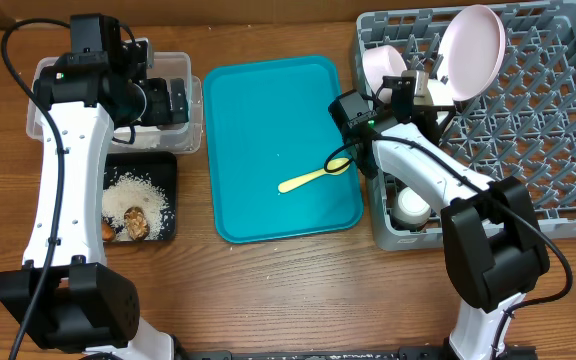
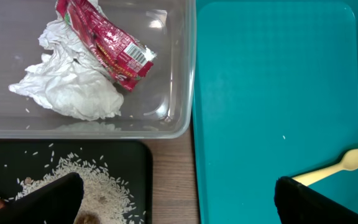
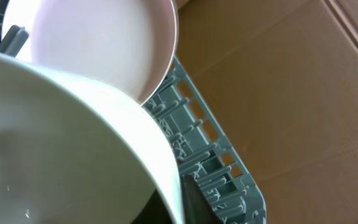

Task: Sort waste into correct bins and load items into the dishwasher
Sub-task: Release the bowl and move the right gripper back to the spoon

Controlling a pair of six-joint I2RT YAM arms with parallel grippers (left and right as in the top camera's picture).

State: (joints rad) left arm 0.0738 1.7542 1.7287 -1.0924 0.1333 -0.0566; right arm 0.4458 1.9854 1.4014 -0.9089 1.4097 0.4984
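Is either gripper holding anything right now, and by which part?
The right gripper pinches the white bowl by its rim, over the dish rack. The left gripper is open and holds nothing.

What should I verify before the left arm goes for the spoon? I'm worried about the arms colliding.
1. Left tool open and empty: ok.
2. Spoon lying free on the teal tray: ok.
3. Wrapper and paper inside the clear tub: ok.
4. Right tool holding the bowl: cannot tell, its fingers are hidden.
5. Right arm away from the spoon: not ok, its wrist sits close beside the spoon's scoop end.
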